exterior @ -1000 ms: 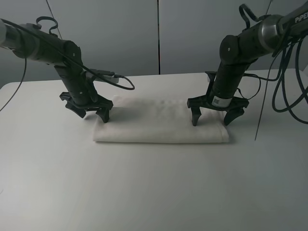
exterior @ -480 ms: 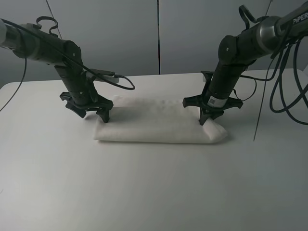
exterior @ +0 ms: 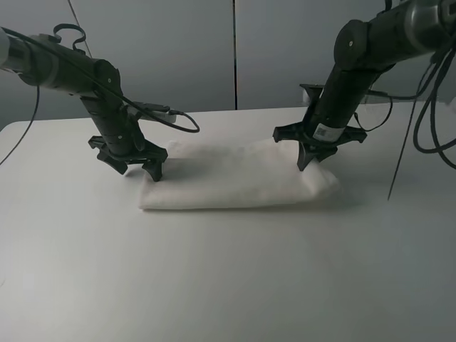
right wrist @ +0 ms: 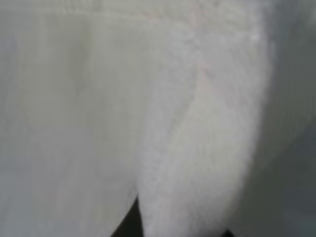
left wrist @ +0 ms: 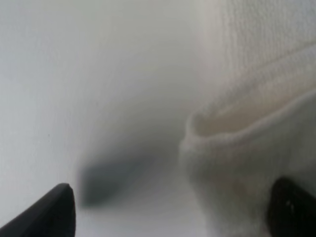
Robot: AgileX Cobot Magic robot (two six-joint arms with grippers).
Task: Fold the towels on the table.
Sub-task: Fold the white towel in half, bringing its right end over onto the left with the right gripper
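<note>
Exterior high view: the white terry cloth towel lies folded into a long band across the middle of the plain white surface, long side running left to right.

Left end of the towel lies flat. Its right end is raised off the surface and puckered where it is gripped.

Left claw sits low at the towel's far left corner with its jaws spread wide and nothing between them. One finger comes down on or just at the towel's corner, the other over bare surface beside it.
- Left wrist view agrees: two dark fingertips well apart at the frame edge, a layered folded edge of the towel near one of them, bare surface and a soft shadow by the other.
- Cannot tell whether either tip presses down.

Right claw is at the towel's far right corner, fingers drawn together to a point and pinching the cloth — this is where the towel lifts.
- Right wrist view is blurred and almost wholly filled by terry cloth, with a fold ridge down the middle and only a dark sliver of finger showing.

Label and stripe bands cannot be made out in any view.

Behind the surface stands a grey panelled wall. Black cables loop from the left arm — more hang beside the right arm.
</note>
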